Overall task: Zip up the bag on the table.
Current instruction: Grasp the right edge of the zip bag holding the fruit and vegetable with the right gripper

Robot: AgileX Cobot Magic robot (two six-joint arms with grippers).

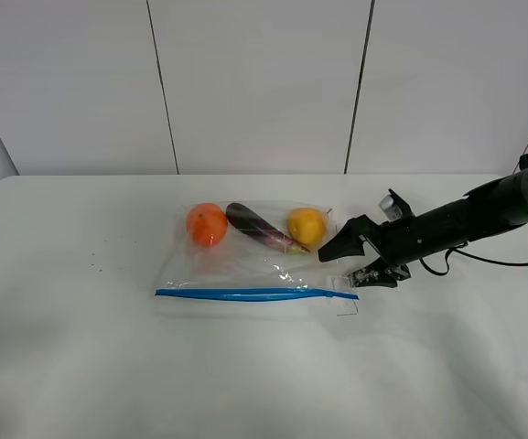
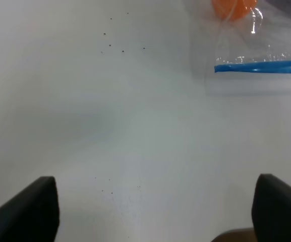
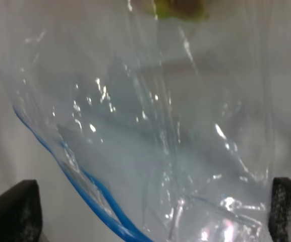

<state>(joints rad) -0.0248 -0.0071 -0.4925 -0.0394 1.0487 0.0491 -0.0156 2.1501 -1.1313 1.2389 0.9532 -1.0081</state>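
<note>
The clear bag (image 1: pixel 254 265) lies flat on the white table (image 1: pixel 80 347). An orange (image 1: pixel 207 224), a purple eggplant (image 1: pixel 262 229) and a lemon (image 1: pixel 306 225) show through it. Its blue zipper strip (image 1: pixel 254 294) runs along the near edge. My right gripper (image 1: pixel 346 265) is open at the bag's right end, close to the strip's end. In the right wrist view the fingers (image 3: pixel 14 212) stand wide apart with the bag's plastic (image 3: pixel 160 126) and the strip (image 3: pixel 95 196) in front of them. My left gripper (image 2: pixel 155 212) is open and empty over bare table, short of the bag's left corner (image 2: pixel 261 67).
A few tiny dark specks (image 1: pixel 94 266) lie on the table left of the bag. The right arm (image 1: pixel 465 219) reaches in from the right edge with a cable behind it. A grey panelled wall (image 1: pixel 264 82) stands behind the table.
</note>
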